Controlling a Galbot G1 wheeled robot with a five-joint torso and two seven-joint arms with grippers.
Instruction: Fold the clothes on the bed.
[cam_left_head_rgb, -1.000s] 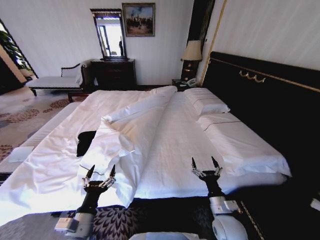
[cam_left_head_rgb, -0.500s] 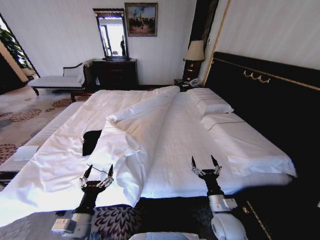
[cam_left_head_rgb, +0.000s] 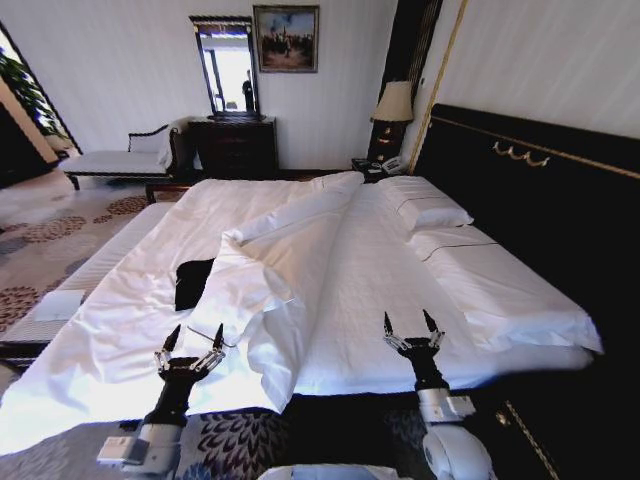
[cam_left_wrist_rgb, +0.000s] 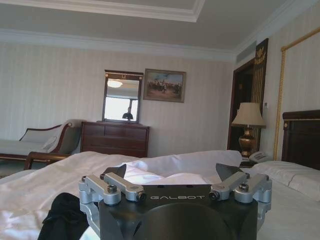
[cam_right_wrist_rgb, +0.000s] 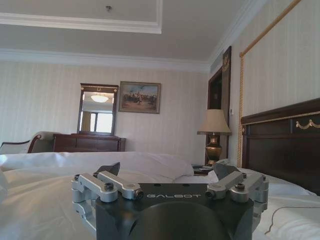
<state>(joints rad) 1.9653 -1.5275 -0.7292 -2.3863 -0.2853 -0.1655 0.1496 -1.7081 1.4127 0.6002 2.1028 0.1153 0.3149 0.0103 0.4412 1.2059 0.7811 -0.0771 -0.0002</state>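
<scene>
The bed (cam_left_head_rgb: 370, 290) has white sheets and a dark headboard, and its duvet (cam_left_head_rgb: 255, 280) is bunched into a ridge down the middle. The clothes (cam_left_head_rgb: 192, 283), a black garment, lie on the sheet left of the ridge, partly tucked under the duvet's edge; they also show in the left wrist view (cam_left_wrist_rgb: 62, 220). My left gripper (cam_left_head_rgb: 193, 338) is open, held over the near edge of the bed, short of the garment. My right gripper (cam_left_head_rgb: 409, 323) is open over the near edge farther right, with nothing between its fingers.
Pillows (cam_left_head_rgb: 425, 205) lie by the headboard. A bench (cam_left_head_rgb: 45, 320) with a folded white towel (cam_left_head_rgb: 58, 303) stands at the bed's left. A dark dresser (cam_left_head_rgb: 238, 147) with mirror, a chaise (cam_left_head_rgb: 110, 160) and a bedside lamp (cam_left_head_rgb: 393, 105) line the far wall.
The whole head view has shifted, so the camera has moved; the bed sits a little more to the right in the picture. Both grippers stay open in the same pose.
</scene>
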